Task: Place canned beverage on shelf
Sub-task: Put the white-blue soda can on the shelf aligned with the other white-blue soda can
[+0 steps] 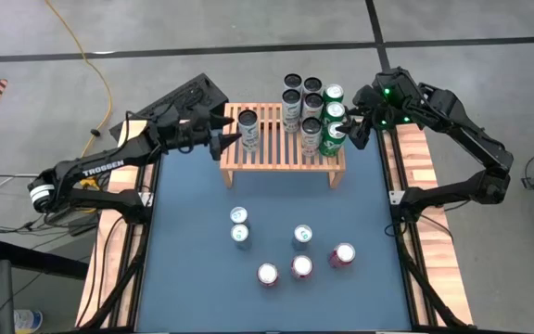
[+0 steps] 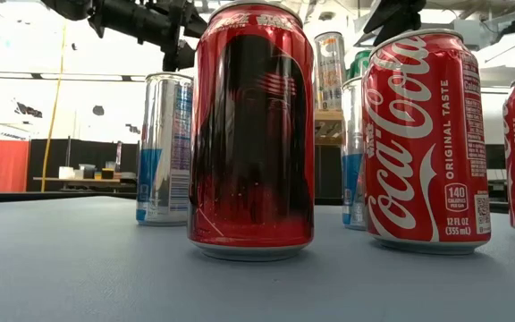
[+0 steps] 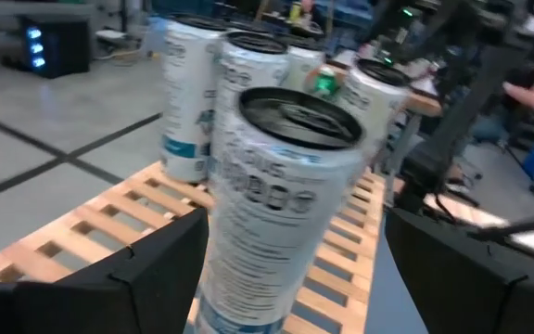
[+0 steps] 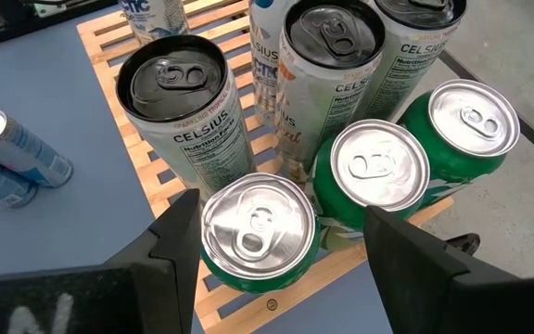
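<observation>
The shelf (image 1: pixel 272 156), a low light-wood slatted rack, stands at the table's far middle. A tall white can with a black top (image 1: pixel 247 130) stands upright on the slats of its left part, alone. My left gripper (image 1: pixel 233 139) comes in level from the left and is open. In the left wrist view its fingers stand on either side of that can (image 3: pixel 276 204), and a gap shows on one side. Several tall white cans (image 1: pixel 295 102) and green cans (image 1: pixel 334 111) crowd the shelf's right part. My right gripper (image 1: pixel 349 128) hangs open over the green cans (image 4: pixel 258 232), slanting down.
Several loose cans stand on the blue table top nearer the front: blue-and-silver ones (image 1: pixel 240 227) (image 1: pixel 302 235) and red ones (image 1: pixel 343 255) (image 1: pixel 301 267) (image 1: pixel 267 275). The red cans (image 2: pixel 253 125) (image 2: pixel 427 134) fill the low view. Bare slats remain in the shelf's middle (image 1: pixel 269 125).
</observation>
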Motion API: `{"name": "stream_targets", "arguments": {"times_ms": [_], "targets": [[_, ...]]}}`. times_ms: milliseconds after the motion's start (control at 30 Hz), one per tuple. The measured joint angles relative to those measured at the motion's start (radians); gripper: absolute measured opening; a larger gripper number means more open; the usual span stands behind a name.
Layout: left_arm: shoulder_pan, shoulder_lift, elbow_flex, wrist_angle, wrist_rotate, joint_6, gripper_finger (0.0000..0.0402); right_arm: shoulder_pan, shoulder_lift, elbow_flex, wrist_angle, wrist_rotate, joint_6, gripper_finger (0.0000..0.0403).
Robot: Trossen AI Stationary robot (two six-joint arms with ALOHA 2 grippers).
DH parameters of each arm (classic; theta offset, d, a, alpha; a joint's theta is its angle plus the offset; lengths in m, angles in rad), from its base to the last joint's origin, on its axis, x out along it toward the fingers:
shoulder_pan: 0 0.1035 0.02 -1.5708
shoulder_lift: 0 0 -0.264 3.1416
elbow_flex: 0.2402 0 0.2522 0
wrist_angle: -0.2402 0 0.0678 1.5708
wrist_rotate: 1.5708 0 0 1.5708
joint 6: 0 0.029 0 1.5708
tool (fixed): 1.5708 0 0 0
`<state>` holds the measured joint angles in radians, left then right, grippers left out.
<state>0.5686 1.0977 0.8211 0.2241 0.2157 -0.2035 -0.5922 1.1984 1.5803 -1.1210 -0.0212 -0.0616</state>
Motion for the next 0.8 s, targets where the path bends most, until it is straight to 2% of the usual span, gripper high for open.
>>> {"name": "stream_targets", "arguments": {"times_ms": [200,433,600,667,800], "targets": [[0.000,0.000,0.000,-0.006,0.032,0.028,0.0350,0.000,0.000,0.000,0.000,0.000,-0.002,0.0240],[-0.002,0.000,0.001,-0.040,-0.072,0.100,0.0392,0.000,0.000,0.000,0.000,0.000,-0.002,0.0240],[-0.002,0.000,0.001,-0.046,-0.072,0.119,0.0396,0.000,0.000,0.000,0.000,0.000,-0.002,0.0240],[-0.006,0.000,0.001,-0.066,-0.111,0.124,0.0396,0.000,0.000,0.000,0.000,0.000,-0.002,0.0240],[-0.009,0.000,0.001,-0.126,-0.189,0.026,0.0396,0.000,0.000,0.000,0.000,0.000,-0.002,0.0240]]}}
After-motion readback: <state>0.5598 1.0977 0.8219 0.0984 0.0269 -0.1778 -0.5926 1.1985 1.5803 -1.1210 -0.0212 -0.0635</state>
